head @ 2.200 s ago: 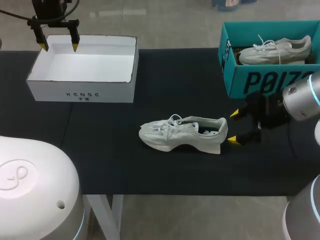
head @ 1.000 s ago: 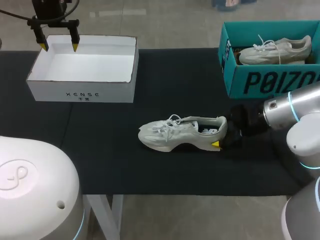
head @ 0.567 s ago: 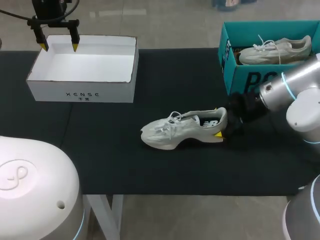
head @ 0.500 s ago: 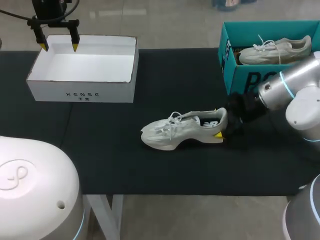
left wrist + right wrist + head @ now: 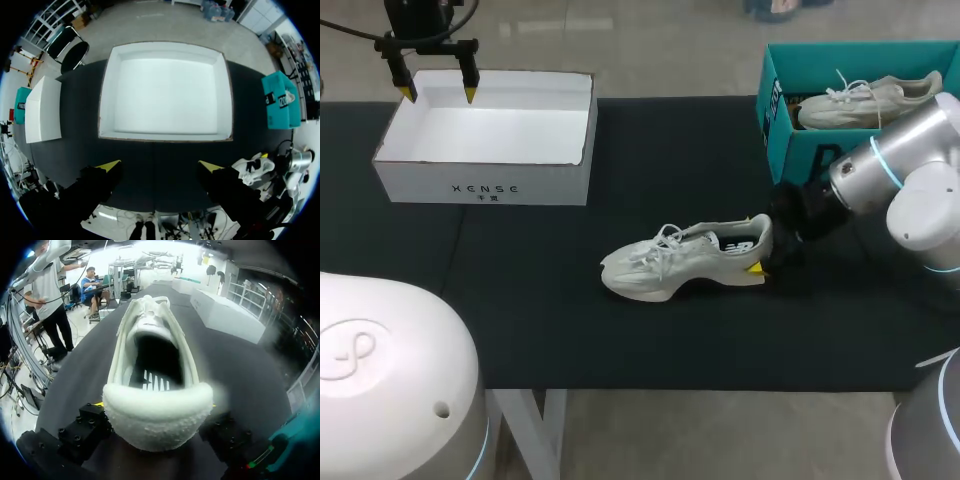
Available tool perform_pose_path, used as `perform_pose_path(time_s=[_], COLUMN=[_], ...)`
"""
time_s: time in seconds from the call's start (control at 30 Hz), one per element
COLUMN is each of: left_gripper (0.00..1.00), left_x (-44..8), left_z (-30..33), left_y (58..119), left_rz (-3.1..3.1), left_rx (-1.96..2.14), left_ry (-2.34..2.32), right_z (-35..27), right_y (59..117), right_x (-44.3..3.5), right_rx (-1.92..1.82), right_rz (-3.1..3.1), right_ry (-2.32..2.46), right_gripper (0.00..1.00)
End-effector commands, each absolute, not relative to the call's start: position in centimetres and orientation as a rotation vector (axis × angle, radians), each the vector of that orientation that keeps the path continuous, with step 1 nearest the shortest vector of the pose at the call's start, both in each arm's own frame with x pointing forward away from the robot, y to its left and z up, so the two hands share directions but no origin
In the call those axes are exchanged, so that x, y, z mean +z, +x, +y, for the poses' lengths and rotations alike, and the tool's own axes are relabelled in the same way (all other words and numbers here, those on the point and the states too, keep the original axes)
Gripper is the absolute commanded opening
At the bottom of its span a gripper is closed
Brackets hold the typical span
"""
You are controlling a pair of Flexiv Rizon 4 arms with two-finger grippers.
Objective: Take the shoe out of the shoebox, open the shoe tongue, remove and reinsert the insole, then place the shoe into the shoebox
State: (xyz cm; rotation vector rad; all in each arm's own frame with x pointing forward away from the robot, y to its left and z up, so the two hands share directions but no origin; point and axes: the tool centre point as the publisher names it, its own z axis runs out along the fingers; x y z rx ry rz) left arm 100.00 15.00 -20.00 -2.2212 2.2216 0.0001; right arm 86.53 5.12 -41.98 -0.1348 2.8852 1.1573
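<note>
1. Head view: a pale grey sneaker (image 5: 680, 262) lies on its sole in the middle of the black desk (image 5: 620, 335), toe toward the left side, heel toward the right. The right hand (image 5: 758, 245) is clamped on the heel, with one yellow tip showing at the near side of it. Up in the far left corner, the left hand (image 5: 434, 88) hangs over the back rim of the open white shoebox (image 5: 480, 186), fingers spread wide and holding nothing. The far right corner has a teal shoebox (image 5: 800, 155) with a second sneaker (image 5: 870, 100) lying in it, well apart from the first one.
2. Left wrist view: looks straight down into the white shoebox (image 5: 165, 136), which is bare inside. The left hand (image 5: 160, 166) has its two yellow tips far apart, nothing between them. The sneaker (image 5: 251, 167) is off to one side with the right arm on it.
3. Right wrist view: the sneaker (image 5: 150, 335) points away from the right hand (image 5: 156, 407), its padded heel collar pinched between the two fingers, one on each side. The tongue is up and the insole shows inside.
</note>
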Motion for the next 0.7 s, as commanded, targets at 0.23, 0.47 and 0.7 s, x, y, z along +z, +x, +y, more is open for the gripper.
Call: perform_pose_path(time_s=[0.23, 0.47, 0.7], left_gripper=[1.00, 1.00, 1.00], left_x=[-20.0, -20.2, -21.5], left_z=[15.0, 12.7, 7.1], left_y=[100.0, 99.8, 98.3], left_rz=[2.222, 2.205, 2.074], left_rx=[0.000, 0.007, 0.046], left_ry=[-2.221, -2.230, -2.379], right_z=[5.3, 5.3, 5.3], right_y=[86.6, 86.6, 86.6], right_x=[-42.1, -42.1, -42.1], right_rx=[1.153, 1.153, 1.153], right_rz=[2.888, 2.888, 2.888], right_ry=[-0.136, -0.136, -0.136], right_gripper=[0.00, 0.00, 0.00])
